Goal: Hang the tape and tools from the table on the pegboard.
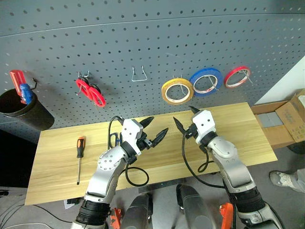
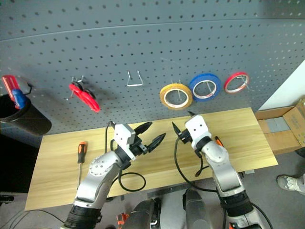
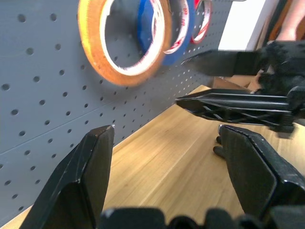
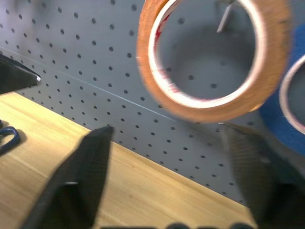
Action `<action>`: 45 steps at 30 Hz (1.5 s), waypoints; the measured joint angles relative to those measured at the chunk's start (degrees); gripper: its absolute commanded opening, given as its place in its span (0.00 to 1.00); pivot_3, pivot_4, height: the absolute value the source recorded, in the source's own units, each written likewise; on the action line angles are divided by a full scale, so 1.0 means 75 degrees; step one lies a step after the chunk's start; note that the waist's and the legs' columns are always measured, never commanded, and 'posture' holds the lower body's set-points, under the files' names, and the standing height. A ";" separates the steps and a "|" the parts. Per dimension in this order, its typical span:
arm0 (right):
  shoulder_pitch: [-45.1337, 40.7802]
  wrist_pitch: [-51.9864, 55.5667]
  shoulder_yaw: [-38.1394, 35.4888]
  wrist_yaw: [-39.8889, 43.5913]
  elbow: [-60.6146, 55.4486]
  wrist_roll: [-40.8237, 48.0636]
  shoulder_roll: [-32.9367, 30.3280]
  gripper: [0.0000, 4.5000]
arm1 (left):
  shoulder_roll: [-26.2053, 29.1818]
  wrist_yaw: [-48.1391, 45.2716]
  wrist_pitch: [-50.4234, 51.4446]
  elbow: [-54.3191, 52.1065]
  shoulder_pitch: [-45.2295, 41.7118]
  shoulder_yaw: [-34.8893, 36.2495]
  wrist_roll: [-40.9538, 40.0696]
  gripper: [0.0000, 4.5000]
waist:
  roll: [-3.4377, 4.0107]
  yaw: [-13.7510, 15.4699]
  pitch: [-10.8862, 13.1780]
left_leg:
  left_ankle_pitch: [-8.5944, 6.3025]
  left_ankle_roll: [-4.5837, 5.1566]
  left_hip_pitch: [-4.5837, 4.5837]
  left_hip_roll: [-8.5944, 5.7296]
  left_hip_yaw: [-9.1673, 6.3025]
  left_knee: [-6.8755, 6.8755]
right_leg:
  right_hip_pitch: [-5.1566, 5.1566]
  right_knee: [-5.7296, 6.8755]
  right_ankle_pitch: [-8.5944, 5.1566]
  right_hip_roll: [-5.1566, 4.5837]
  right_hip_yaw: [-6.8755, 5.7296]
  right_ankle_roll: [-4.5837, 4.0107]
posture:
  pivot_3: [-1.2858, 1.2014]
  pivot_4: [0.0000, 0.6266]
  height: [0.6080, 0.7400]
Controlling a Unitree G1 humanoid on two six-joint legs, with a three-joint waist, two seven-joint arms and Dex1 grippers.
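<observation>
Tape [image 1: 177, 91] hangs; both your left gripper [image 1: 155, 130] and right gripper [image 1: 185, 121] are open, empty. Screwdriver [image 1: 79, 159] at nine o'clock: stiff, light, grab its handle.

Three tape rings on the pegboard [image 1: 143, 38]: one yellow tape [image 1: 177, 91], one blue [image 1: 206, 81], one red [image 1: 237, 77]. One pair of red-handled scissors [image 1: 90, 91]. One orange-and-black screwdriver [image 1: 79, 157] on the table [image 1: 57, 176]. One black bin [image 1: 24, 112]. One cardboard box [image 1: 286, 121].
</observation>
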 measured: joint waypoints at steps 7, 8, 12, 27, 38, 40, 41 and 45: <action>0.3419 0.1803 -0.1019 0.1161 -0.2016 0.1381 -0.1522 0.99 | 0.0538 -0.0643 0.0208 0.0044 0.0321 -0.0057 -0.0112 0.83 | -0.0013 0.0085 -0.0011 | -0.0004 0.0006 0.0001 0.0000 0.0016 -0.0004 | 0.0005 -0.0015 0.0000 0.0000 0.0046 0.0002 | 0.41 0.48 1.00; 0.3748 0.2106 -0.1342 0.1166 -0.2186 0.1513 -0.1585 0.99 | 0.0681 -0.0833 0.0386 0.0061 0.0411 -0.0086 -0.0193 0.83 | -0.0014 0.0041 -0.0011 | -0.0004 0.0006 0.0006 0.0003 0.0033 -0.0003 | 0.0001 -0.0009 0.0006 0.0004 0.0063 0.0008 | 0.41 0.49 1.00; 0.4041 0.2868 -0.2179 0.0986 -0.2684 0.2017 -0.1539 0.99 | 0.1025 -0.1512 0.0931 0.0056 0.0499 -0.0271 -0.0487 0.83 | -0.0016 -0.0080 -0.0010 | -0.0012 0.0031 0.0034 0.0021 0.0061 -0.0006 | 0.0019 -0.0014 0.0043 0.0016 0.0081 0.0008 | 0.40 0.50 1.00; 0.1201 0.4598 -0.2094 -0.0503 -0.0078 0.1379 -0.1244 0.99 | 0.1632 -0.2126 0.1071 -0.0070 0.0834 -0.0673 -0.0228 0.83 | -0.0015 -0.0087 -0.0011 | 0.0028 0.0028 0.0022 0.0019 0.0101 -0.0021 | -0.0004 -0.0028 0.0084 0.0013 0.0113 0.0018 | 0.42 0.50 1.00; 0.0546 0.4658 -0.1773 0.0024 0.0974 0.1357 -0.1477 0.99 | 0.1658 -0.1962 0.1318 -0.0378 0.1145 -0.0570 -0.0238 0.83 | -0.0015 -0.0046 -0.0010 | 0.0015 0.0050 0.0022 0.0017 0.0104 -0.0017 | -0.0002 -0.0030 0.0084 0.0012 0.0117 0.0019 | 0.43 0.51 1.00; 0.0334 0.4658 -0.1655 0.0033 0.1290 0.1286 -0.1539 0.99 | 0.1660 -0.1933 0.1349 -0.0406 0.1198 -0.0567 -0.0238 0.83 | -0.0015 -0.0044 -0.0010 | 0.0016 0.0049 0.0022 0.0018 0.0103 -0.0017 | -0.0002 -0.0029 0.0084 0.0011 0.0115 0.0018 | 0.44 0.50 1.00; 0.0258 0.4658 -0.1627 0.0031 0.1414 0.1264 -0.1539 0.99 | 0.1660 -0.1929 0.1355 -0.0433 0.1207 -0.0567 -0.0238 0.83 | -0.0015 -0.0040 -0.0010 | 0.0017 0.0048 0.0022 0.0017 0.0103 -0.0017 | -0.0002 -0.0029 0.0084 0.0011 0.0115 0.0018 | 0.44 0.50 1.00; 0.0031 0.4581 -0.1410 0.0215 0.1943 0.1132 -0.1543 0.99 | 0.1680 -0.1890 0.1365 -0.0522 0.1234 -0.0549 -0.0238 0.83 | -0.0015 -0.0028 -0.0010 | 0.0017 0.0047 0.0021 0.0017 0.0103 -0.0017 | -0.0002 -0.0030 0.0084 0.0011 0.0115 0.0018 | 0.44 0.49 1.00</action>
